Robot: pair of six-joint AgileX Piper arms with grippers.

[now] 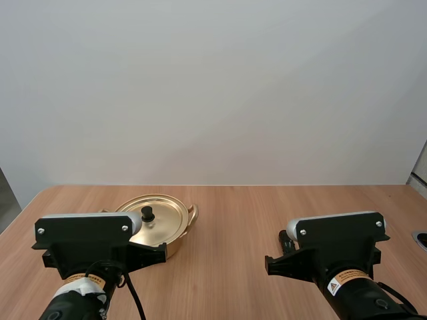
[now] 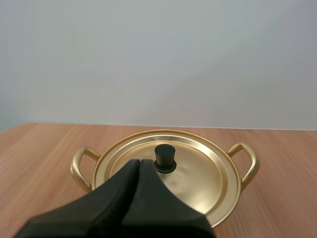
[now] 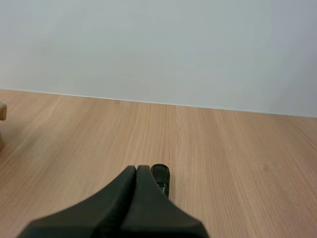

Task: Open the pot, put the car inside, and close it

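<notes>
Brass-gold pot (image 1: 177, 245) with two loop handles is sitting on the wooden worktop (image 1: 247, 213) just ahead of the left arm, its matching lid (image 2: 198, 171) resting on it, black knob (image 2: 165, 157) at the centre. Left gripper (image 2: 139, 162) is hovering clenched on nothing, tips together just short of the knob. Small dark car (image 3: 161, 178) is lying on the worktop well apart from the pot, just beyond the tips of the right gripper (image 3: 137, 169), which is also clenched on nothing.

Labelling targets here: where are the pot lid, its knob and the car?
pot lid (image 2: 198, 173), left wrist view, bare gold top.
knob (image 2: 165, 156), left wrist view, black side.
car (image 3: 161, 177), right wrist view, dark body.
</notes>
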